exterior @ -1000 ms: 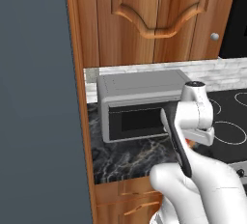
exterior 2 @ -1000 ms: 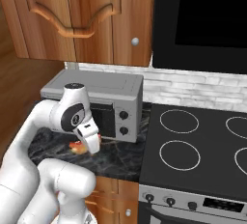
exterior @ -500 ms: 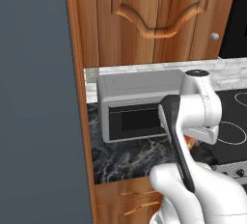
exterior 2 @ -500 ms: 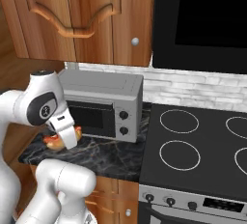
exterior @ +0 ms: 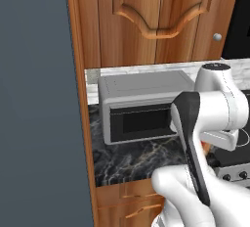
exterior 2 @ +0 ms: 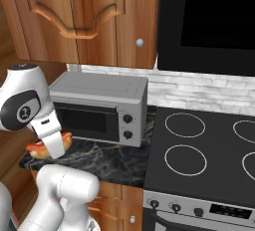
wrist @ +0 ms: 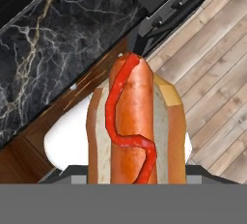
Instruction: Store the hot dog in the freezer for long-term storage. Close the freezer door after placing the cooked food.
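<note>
The hot dog (wrist: 132, 126) is gripped in the closed tool (exterior 2: 54, 144), held over the floor, just past the edge of the black marble table (exterior 2: 99, 158).

Hot dog (exterior 2: 42, 146) now farther left, off counter.

microwave (exterior 2: 99, 108) on counter (exterior 2: 94, 158), stove (exterior 2: 209, 160) right

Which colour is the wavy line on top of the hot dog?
Red, on the hot dog; it shows best in the hand view.
</note>
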### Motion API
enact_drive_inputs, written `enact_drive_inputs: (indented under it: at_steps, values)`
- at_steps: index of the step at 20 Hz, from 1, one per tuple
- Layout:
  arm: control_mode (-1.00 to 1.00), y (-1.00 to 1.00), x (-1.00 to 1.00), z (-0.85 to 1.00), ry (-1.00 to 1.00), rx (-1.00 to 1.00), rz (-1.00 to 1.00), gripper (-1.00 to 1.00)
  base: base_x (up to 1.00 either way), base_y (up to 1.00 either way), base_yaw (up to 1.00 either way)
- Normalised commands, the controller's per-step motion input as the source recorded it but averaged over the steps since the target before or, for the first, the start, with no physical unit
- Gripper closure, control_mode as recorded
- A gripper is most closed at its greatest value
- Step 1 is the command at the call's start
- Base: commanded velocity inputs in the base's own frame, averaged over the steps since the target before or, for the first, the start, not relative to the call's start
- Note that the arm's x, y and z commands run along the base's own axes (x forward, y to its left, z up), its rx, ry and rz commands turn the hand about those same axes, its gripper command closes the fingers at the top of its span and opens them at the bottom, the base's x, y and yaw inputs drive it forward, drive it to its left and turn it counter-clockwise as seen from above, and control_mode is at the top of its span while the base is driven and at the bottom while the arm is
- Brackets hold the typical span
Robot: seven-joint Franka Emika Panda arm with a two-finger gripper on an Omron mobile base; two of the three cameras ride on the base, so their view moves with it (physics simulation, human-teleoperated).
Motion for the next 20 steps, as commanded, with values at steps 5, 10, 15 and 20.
enact_drive_inputs:
  at_steps: [5, 10, 15, 20]
  values:
    - [-1.00, -0.05, -0.19, 0.44, 0.00, 0.00, 0.00, 1.00, 0.00, 0.00, 0.00]
    - [-1.00, 0.10, 0.00, 0.21, 0.00, 0.00, 0.00, 1.00, 0.00, 0.00, 0.00]
    - [-1.00, 0.29, 0.00, 0.00, 0.00, 0.00, -0.01, 1.00, 0.00, 0.00, 0.00]
    - [-1.00, 0.06, -0.04, -0.03, 0.00, 0.00, 0.00, 1.00, 0.00, 0.00, 0.00]
